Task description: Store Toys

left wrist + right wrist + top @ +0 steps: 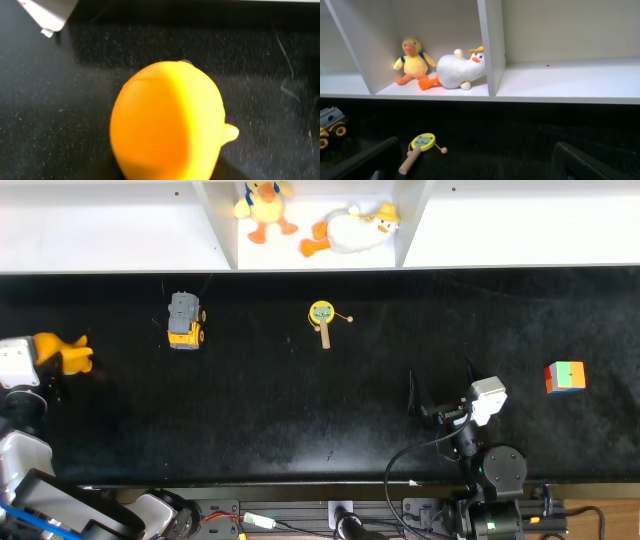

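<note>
Smooth orange toy [167,120] (rubbery sheen), plush cloth duck [411,60], matt speckled tabletop [300,410]

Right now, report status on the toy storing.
Left gripper at orange toy, far left. Right gripper open, empty. Yellow duck, white duck shelved; truck, rattle, cube on table. Nothing blocking shelf.

Nothing legible anywhere (the rattle drum [321,313] toward 12 o'clock carries a printed picture, too small to read)
</note>
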Robot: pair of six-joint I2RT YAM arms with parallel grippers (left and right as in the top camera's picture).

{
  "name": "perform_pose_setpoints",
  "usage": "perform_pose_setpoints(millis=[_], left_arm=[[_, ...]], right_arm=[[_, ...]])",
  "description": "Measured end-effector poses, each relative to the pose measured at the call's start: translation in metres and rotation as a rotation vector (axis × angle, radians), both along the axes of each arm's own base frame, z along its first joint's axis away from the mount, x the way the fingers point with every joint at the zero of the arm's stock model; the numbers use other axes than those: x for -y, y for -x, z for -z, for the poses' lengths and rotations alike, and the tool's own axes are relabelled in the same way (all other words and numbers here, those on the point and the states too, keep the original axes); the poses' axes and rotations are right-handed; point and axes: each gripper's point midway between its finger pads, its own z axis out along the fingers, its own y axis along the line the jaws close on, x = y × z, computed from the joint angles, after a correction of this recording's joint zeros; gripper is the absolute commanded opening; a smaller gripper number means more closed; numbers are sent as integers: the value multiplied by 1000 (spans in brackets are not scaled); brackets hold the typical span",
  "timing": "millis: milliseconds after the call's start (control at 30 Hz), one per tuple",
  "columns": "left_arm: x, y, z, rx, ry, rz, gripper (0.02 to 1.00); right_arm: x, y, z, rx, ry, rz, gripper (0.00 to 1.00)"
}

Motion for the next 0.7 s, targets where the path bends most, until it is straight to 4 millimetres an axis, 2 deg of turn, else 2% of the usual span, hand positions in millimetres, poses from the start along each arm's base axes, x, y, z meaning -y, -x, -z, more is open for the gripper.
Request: perform_pose_setpoints(millis=[167,233,333,500,700], left_arm=[[-1,-1,-3,16,64,-45,45],[-1,-2,-12,37,96,-63,36],[0,-8,-38,97,116,-66,36],[9,-28,-96,192,90,-33,36],[33,-60,-132,185,73,12,36]], right_arm=[[0,0,0,0,0,0,996],[0,0,0,0,0,0,996],[0,0,0,0,0,0,996],[0,0,0,0,0,0,993],[0,0,0,0,0,0,998]])
